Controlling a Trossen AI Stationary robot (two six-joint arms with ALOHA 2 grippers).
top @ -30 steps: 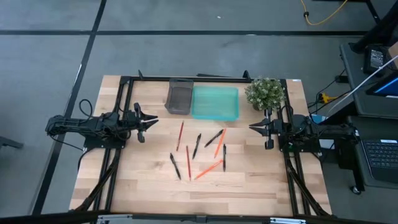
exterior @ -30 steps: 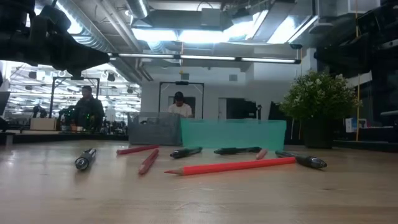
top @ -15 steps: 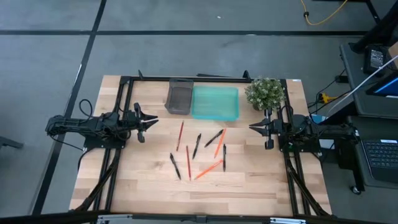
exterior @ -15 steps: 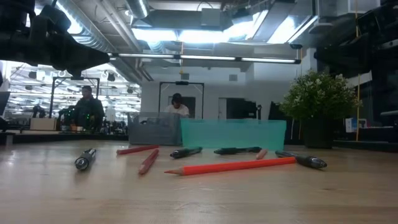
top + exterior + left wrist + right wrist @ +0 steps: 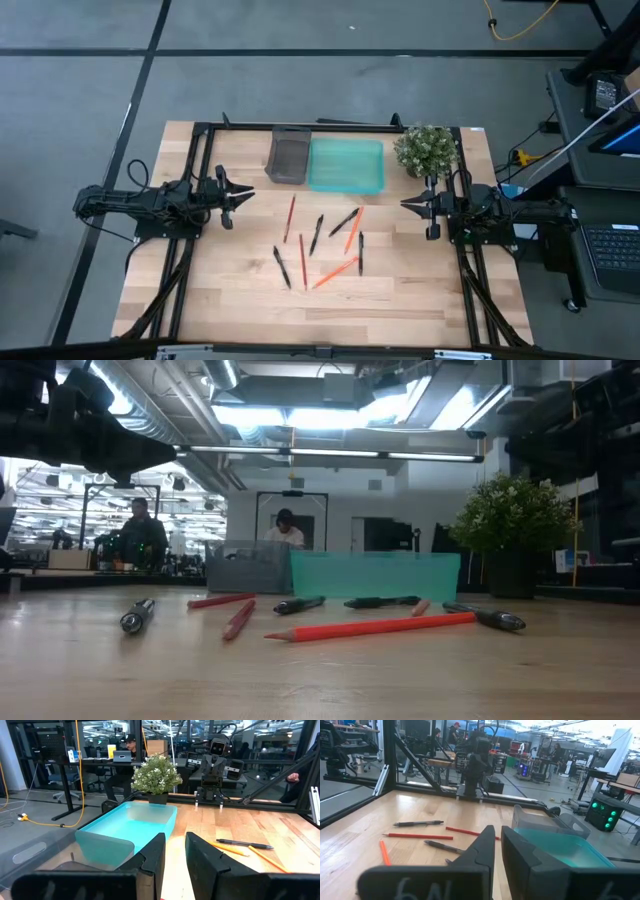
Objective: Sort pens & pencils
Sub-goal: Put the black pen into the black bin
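Several black pens (image 5: 316, 234) and red and orange pencils (image 5: 336, 271) lie flat and scattered on the middle of the wooden table. In the low view an orange pencil (image 5: 380, 626) lies nearest, with a pen (image 5: 137, 615) to its left. My left gripper (image 5: 245, 195) hovers at the table's left side, pointing toward the middle, fingers part open. My right gripper (image 5: 405, 205) hovers at the right side, facing it, shut (image 5: 497, 832). Neither touches anything.
A grey bin (image 5: 288, 158) and a teal tray (image 5: 346, 165) stand side by side at the far edge. A potted plant (image 5: 426, 148) is at the far right corner. A black frame (image 5: 205, 140) borders the table. People sit in the room beyond.
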